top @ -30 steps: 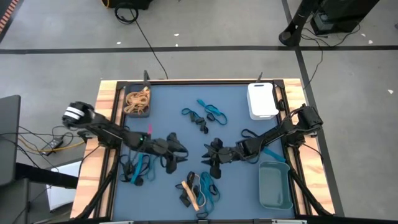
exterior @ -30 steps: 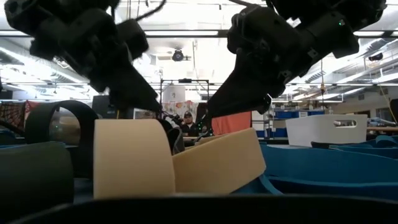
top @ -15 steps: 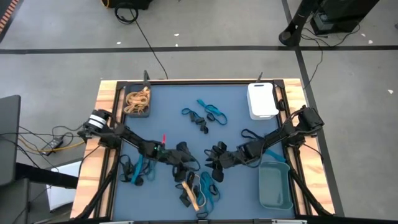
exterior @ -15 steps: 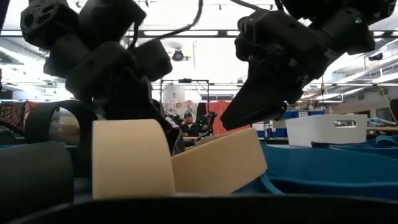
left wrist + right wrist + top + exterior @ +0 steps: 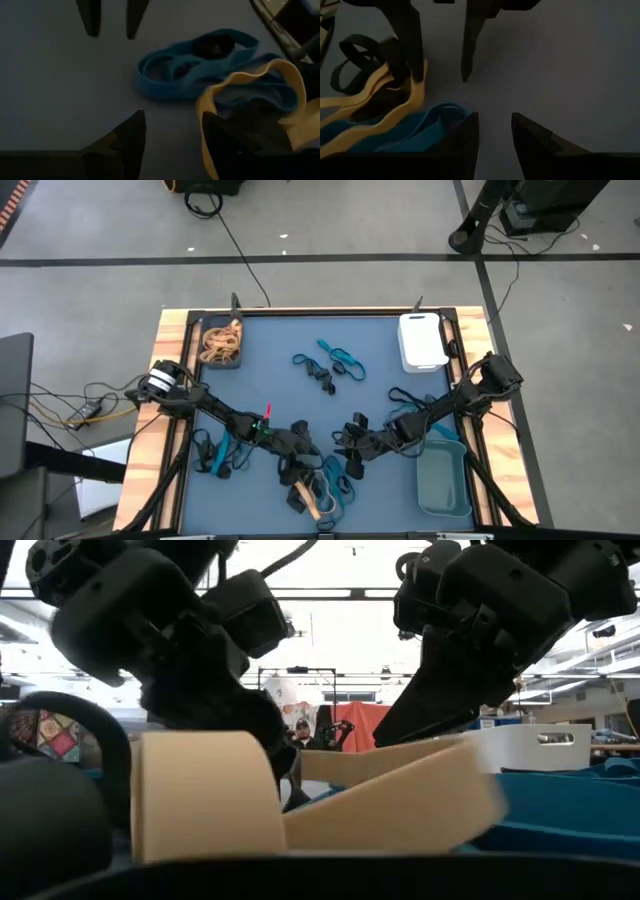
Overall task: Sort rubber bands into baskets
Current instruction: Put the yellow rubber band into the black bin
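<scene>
On the blue mat (image 5: 290, 340), no readable labels. Grey-teal basket (image 5: 441, 478) near right, white basket (image 5: 421, 340) far right, dark basket (image 5: 220, 345) far left holding tan loops. Left gripper (image 5: 296, 463) open, one finger inside a tan rubber band (image 5: 240, 105). Right gripper (image 5: 345, 450) part-open, empty, beside blue bands (image 5: 410, 127). Low view partly blocked by a tan band.

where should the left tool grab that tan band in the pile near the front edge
Take the tan band at its raised loop, the part arching up off the blue mat above the teal bands. Come from above, one finger inside the arch and one outside. The left tool is open beside it, and that standing section is probably easier to pinch than the flat, tangled parts.
</scene>
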